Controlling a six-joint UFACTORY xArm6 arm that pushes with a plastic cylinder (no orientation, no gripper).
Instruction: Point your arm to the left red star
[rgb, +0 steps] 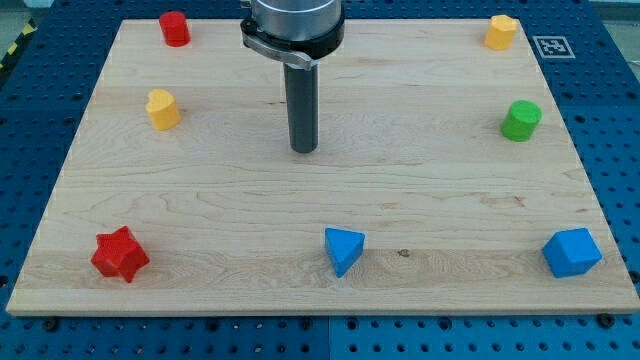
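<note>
- The red star (120, 254) sits near the board's (420, 190) bottom-left corner, alone, touching nothing.
- Our tip (305, 150) stands near the board's middle, well apart from the star, up and to the view's right of it.
- We judge the pointing not yet done: the whole run down-left is left, and no block lies between.
- We carry no jaws, only a rod, so nothing is pinched.
- We see no containers; the blue triangle (343, 249) is the star's nearest bottom-edge neighbour.
</note>
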